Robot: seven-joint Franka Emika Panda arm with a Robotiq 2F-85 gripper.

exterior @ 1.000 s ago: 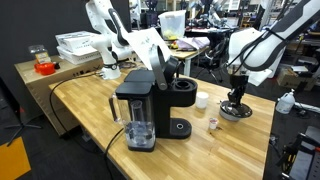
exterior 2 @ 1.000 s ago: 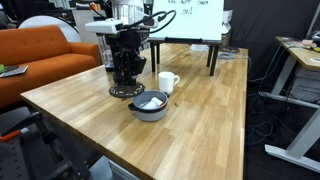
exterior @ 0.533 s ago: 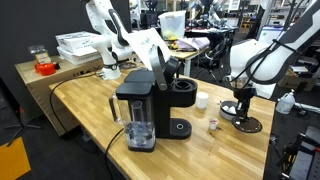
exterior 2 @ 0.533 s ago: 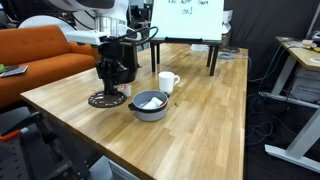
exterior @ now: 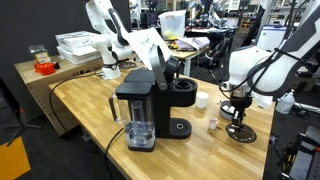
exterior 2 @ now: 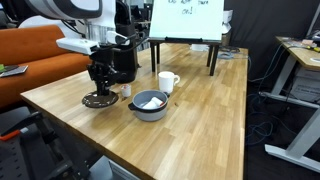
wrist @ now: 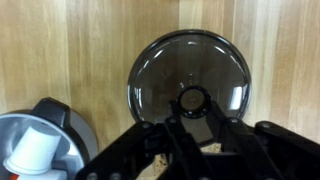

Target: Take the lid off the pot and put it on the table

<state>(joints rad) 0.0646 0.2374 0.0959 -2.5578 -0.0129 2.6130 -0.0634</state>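
Observation:
The dark round lid [exterior: 240,131] lies low on the light wooden table [exterior: 170,155], a short way from the silver-grey pot [exterior 2: 150,105]; I cannot tell whether it touches the wood. My gripper [exterior: 237,112] stands straight over it, fingers closed round the central knob. In the wrist view the lid [wrist: 190,60] fills the middle, with my gripper [wrist: 192,108] at its knob. The pot [wrist: 75,125] sits at the lower left with something white inside. The lid [exterior 2: 100,99], my gripper [exterior 2: 100,84] and the table [exterior 2: 200,120] also show in an exterior view.
A black coffee machine [exterior: 140,110] stands mid-table, and it also shows behind the gripper [exterior 2: 128,60]. A white cup [exterior 2: 168,82] is beside the pot. A small white cup [exterior: 213,124] sits near the lid. The table edge [exterior: 268,150] is close to the lid.
My gripper has carried the lid sideways away from the pot and lowered it towards the table. The pot now stands uncovered.

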